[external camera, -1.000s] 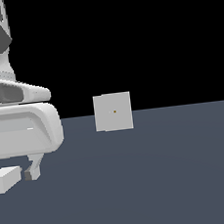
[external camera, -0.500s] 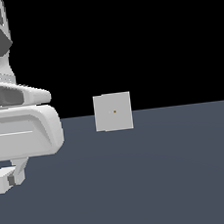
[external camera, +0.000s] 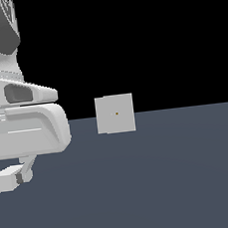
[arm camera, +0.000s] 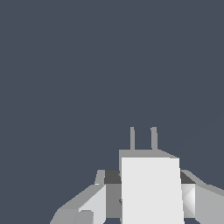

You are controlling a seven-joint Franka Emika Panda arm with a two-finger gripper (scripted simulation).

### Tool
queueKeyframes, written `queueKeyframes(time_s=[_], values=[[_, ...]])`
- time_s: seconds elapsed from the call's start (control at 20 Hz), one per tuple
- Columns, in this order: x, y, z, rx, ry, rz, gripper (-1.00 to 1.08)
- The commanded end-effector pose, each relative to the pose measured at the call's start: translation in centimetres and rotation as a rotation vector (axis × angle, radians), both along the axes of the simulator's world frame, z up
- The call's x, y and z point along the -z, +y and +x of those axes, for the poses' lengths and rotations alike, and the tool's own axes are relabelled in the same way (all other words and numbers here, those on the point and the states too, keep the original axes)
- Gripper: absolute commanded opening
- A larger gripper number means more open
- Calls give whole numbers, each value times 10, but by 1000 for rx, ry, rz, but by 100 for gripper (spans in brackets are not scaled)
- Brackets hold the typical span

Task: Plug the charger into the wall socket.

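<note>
Dark slate-blue tabletop (external camera: 168,180) runs back to a black backdrop. On it the wall socket (external camera: 115,114) stands upright, its tiny orange dot at the face's centre. At the exterior view's left, well apart from the socket, the tool (arm camera: 146,205) is closed on the charger (arm camera: 151,190): a finger (arm camera: 94,203) presses each side of the white block, its two prongs (arm camera: 143,138) jutting forward over bare surface.

Wrist view: charger (arm camera: 151,188), white block, sits between the gripper (arm camera: 146,199) fingers (arm camera: 94,203), one on each side, touching it. Two thin grey prongs (arm camera: 143,138) project from its far end. Behind it, plain dark grey-blue floor (arm camera: 87,65).
</note>
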State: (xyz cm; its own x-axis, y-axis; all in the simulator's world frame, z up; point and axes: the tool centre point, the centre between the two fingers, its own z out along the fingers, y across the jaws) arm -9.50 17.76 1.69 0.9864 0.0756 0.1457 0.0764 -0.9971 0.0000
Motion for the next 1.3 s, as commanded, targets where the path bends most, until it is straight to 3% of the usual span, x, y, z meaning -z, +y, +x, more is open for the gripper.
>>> queueKeyframes(time_s=[0.0,0.8,1.25], values=[[-5,-10,6,17,-1,0,-100],[-73,-144,60,230,-1,2,-100],[-83,-166,67,264,-1,1,-100]])
